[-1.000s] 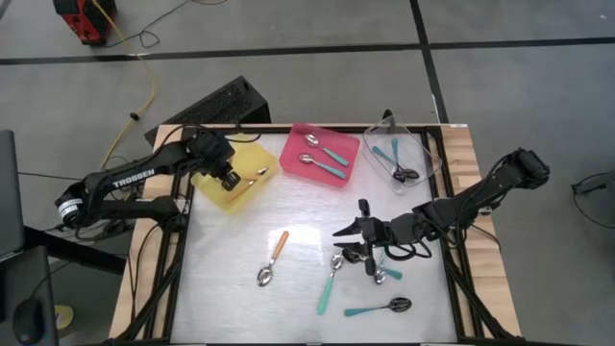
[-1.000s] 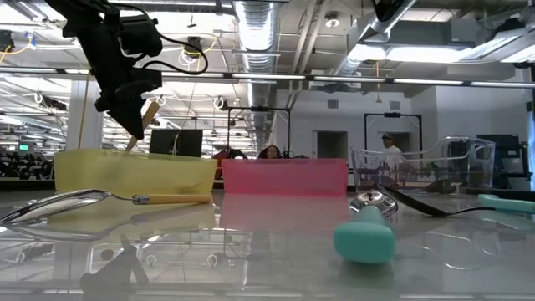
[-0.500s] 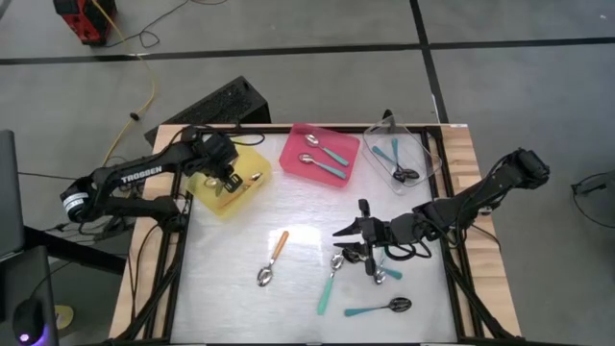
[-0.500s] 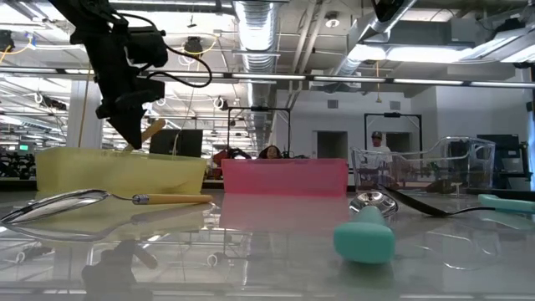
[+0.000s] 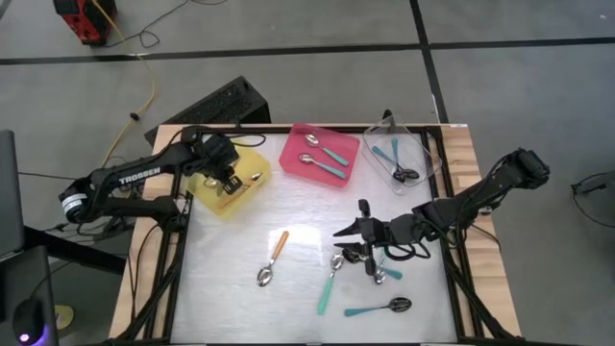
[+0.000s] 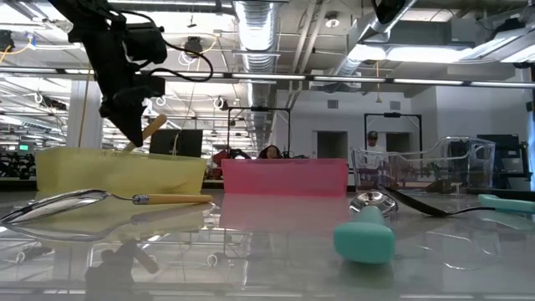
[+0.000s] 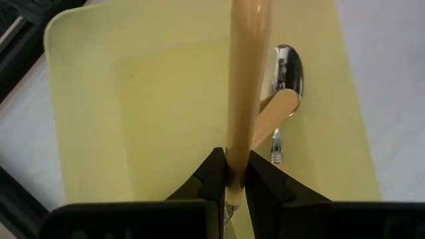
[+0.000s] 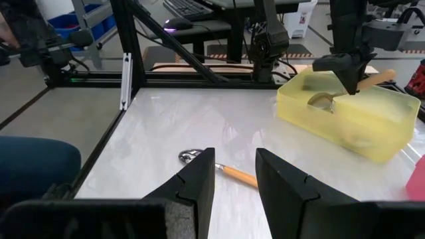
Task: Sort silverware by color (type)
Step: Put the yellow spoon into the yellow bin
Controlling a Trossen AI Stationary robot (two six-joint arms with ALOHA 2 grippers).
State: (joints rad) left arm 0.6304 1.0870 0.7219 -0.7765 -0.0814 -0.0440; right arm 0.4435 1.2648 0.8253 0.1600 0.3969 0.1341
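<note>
Holding an orange-handled spoon [image 7: 247, 86] clamped between its fingers, the left gripper [image 5: 227, 178] hangs over the yellow tray [image 5: 212, 197] at the table's far left, the handle sticking out at a slant above the tray's rim. A second orange-handled spoon [image 7: 282, 99] lies inside that tray. The right gripper [image 5: 348, 232] waits high over the middle-right of the white table [image 5: 231, 279], its fingers parted around nothing. Below it lie a few teal-handled spoons [image 5: 328, 290]. An orange-handled loose spoon [image 5: 273, 259] rests near the table's centre, apart from both grippers. The pink tray [image 5: 291, 151] holds two teal spoons; the clear tray [image 5: 375, 144] at far right holds dark-bowled ones.
</note>
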